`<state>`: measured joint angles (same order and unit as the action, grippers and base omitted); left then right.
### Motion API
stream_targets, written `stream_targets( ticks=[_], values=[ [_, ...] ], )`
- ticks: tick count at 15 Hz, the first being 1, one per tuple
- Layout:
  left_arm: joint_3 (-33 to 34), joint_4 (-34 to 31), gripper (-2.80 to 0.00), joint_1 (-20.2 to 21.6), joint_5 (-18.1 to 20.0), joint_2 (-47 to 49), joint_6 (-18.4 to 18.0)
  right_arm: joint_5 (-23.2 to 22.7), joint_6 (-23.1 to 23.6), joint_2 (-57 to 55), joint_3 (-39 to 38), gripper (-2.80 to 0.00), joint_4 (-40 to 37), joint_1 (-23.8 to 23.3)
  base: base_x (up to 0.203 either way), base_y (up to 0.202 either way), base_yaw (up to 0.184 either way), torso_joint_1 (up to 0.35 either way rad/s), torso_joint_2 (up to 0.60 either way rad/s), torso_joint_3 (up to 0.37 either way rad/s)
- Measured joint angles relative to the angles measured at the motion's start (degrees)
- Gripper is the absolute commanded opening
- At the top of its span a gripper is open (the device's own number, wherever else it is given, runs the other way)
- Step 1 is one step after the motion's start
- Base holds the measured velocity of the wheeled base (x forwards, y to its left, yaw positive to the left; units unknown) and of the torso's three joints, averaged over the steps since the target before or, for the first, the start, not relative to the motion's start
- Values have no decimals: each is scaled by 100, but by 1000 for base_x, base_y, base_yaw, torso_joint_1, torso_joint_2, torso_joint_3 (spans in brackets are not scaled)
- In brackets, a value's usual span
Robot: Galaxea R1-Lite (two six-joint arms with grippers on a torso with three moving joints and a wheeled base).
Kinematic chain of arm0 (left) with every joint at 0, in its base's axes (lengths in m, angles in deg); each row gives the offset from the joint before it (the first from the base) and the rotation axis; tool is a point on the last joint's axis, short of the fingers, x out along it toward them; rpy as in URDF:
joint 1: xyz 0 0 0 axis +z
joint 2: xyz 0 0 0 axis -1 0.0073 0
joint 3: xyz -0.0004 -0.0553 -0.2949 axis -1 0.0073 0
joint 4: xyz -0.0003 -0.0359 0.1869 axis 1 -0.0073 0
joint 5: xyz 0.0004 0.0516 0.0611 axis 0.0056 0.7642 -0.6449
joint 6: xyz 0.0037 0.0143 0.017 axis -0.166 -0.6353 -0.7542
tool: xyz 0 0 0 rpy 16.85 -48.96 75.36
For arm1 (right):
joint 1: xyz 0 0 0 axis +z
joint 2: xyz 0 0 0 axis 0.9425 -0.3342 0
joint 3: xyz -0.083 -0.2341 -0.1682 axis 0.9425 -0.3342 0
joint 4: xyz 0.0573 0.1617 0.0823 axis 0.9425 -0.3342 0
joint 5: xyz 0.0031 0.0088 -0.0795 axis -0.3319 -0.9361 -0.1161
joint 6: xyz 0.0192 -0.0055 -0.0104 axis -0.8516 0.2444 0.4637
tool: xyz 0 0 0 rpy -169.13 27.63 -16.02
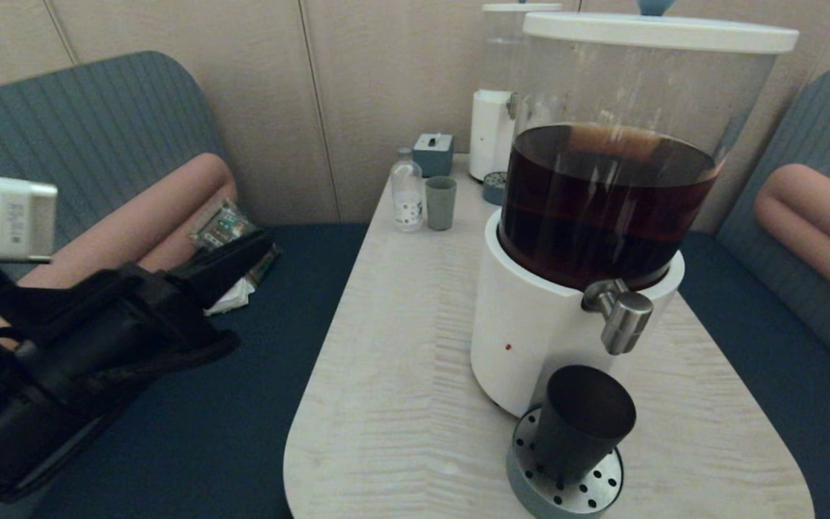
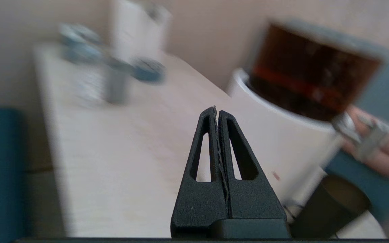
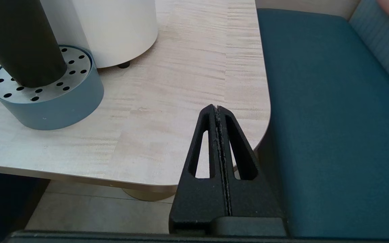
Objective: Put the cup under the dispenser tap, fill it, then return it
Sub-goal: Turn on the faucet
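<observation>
The matte black cup point(image 1: 582, 425) stands upright on the round perforated drip tray point(image 1: 572, 496), just below the brushed-steel dispenser tap point(image 1: 624, 317) of the big white-based dispenser point(image 1: 530, 339) holding dark brown liquid. Nothing grips the cup. My left gripper point(image 1: 264, 241) hovers shut and empty over the left sofa seat, well left of the table. In the left wrist view its tips point(image 2: 215, 109) point toward the dispenser, with the cup point(image 2: 329, 206) and tap point(image 2: 366, 138) off to one side. My right gripper point(image 3: 216, 108), shut and empty, hangs by the table's near right corner, away from the cup point(image 3: 19, 40).
At the table's far end stand a small grey-green cup point(image 1: 441, 203), a clear bottle point(image 1: 408, 196), a blue-grey box point(image 1: 433, 153) and a smaller white dispenser point(image 1: 494, 130). Blue sofas with pink bolsters flank the light wood table point(image 1: 400, 375). A packet point(image 1: 231, 231) lies on the left seat.
</observation>
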<state>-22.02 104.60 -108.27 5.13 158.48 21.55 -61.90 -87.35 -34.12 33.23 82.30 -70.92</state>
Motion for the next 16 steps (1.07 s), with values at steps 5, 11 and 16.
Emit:
stream_targets(
  ticks=[5, 11, 16],
  values=[
    [425, -393, -280, 1219, -16, -1514, 4, -4, -1, 0, 0, -280, 0, 0, 0, 0, 0, 0, 0, 0],
    [520, -1347, -280, 1718, 168, -3258, -16, 0, 2, 0, -2, -280, 0, 0, 0, 0, 0, 0, 0, 0],
    [390, -2428, -280, 1876, 473, -4724, -51, 0, 2, 0, -2, -280, 0, 0, 0, 0, 0, 0, 0, 0]
  ],
)
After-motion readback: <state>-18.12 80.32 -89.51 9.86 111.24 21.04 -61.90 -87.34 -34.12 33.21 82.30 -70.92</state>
